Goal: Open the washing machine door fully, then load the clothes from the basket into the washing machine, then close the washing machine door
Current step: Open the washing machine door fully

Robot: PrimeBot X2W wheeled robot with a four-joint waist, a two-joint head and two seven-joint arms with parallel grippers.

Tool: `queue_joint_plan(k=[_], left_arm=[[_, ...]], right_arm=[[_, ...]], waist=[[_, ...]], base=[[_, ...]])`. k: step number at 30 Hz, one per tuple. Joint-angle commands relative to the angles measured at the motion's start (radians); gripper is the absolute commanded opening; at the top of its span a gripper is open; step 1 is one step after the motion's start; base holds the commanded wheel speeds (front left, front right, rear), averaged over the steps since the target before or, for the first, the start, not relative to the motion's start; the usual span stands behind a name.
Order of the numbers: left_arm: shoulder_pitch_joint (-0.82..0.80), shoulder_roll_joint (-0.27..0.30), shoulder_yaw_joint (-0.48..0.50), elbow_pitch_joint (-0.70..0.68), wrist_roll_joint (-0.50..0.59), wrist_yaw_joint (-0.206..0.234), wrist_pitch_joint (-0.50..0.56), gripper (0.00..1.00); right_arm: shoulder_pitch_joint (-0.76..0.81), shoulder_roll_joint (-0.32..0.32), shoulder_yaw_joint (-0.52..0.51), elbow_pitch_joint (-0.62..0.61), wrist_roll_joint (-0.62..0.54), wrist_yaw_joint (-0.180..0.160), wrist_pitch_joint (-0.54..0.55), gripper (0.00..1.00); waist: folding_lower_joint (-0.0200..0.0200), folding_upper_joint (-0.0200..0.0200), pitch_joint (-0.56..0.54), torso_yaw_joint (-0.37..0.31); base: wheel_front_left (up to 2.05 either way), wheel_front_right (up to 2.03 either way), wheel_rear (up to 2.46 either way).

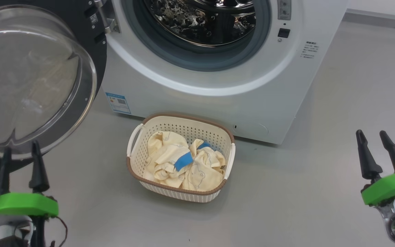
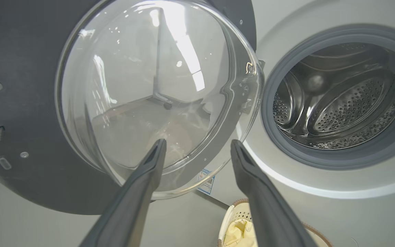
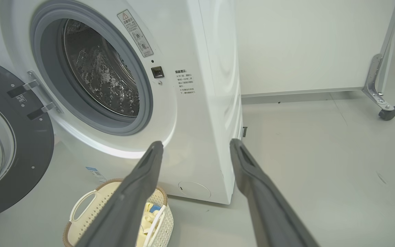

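Stage: loading, judging by the washing machine door (image 1: 36, 79) swung wide at left of the washing machine (image 1: 218, 103). Calls for a reach down into the basket (image 1: 183, 129), on the floor just before the machine, mouth up, long axis roughly along its front, clothes (image 1: 183, 164) heaped inside. Left gripper (image 1: 21, 146) and right gripper (image 1: 370, 133) both spread wide, holding nothing.

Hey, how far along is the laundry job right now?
Done: the washing machine door stands swung wide open, the drum exposed and looking empty. In hand: nothing; the left pincer and right pincer are both open and hold nothing. Left: the clothes lie in the basket on the floor before the washing machine; they need loading, then the door closing.
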Motion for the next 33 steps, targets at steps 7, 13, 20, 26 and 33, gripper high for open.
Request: queue_joint_plan(k=[7, 13, 20, 26, 33], left_arm=[[0.016, 0.085, -0.093, -0.089, -0.076, -0.002, -0.007, 1.0], [0.028, 0.111, -0.15, -0.113, -0.114, -0.002, -0.007, 1.0], [0.033, 0.121, -0.18, -0.12, -0.132, -0.002, -0.007, 1.0], [0.034, 0.123, -0.19, -0.122, -0.138, -0.002, -0.007, 1.0], [0.037, 0.129, -0.199, -0.132, -0.141, -0.002, -0.007, 1.0]], right_arm=[[-0.003, -0.01, -0.001, -0.034, 0.004, 0.0, -0.012, 1.0], [0.001, -0.003, -0.006, -0.038, 0.001, 0.0, -0.012, 1.0], [0.01, 0.003, -0.012, -0.038, -0.002, 0.0, -0.012, 1.0], [0.015, 0.006, -0.016, -0.04, -0.002, 0.0, -0.012, 1.0], [0.018, 0.013, -0.025, -0.043, -0.005, 0.0, -0.012, 1.0]], waist=[[0.0, 0.0, -0.006, -0.078], [0.0, 0.0, 0.002, -0.141], [0.0, 0.0, 0.001, -0.199], [0.0, 0.0, -0.001, -0.225], [0.0, 0.0, 0.0, -0.245]], base=[[0.0, 0.0, 0.0], [0.0, 0.0, 0.0], [0.0, 0.0, 0.0], [0.0, 0.0, 0.0], [0.0, 0.0, 0.0]])
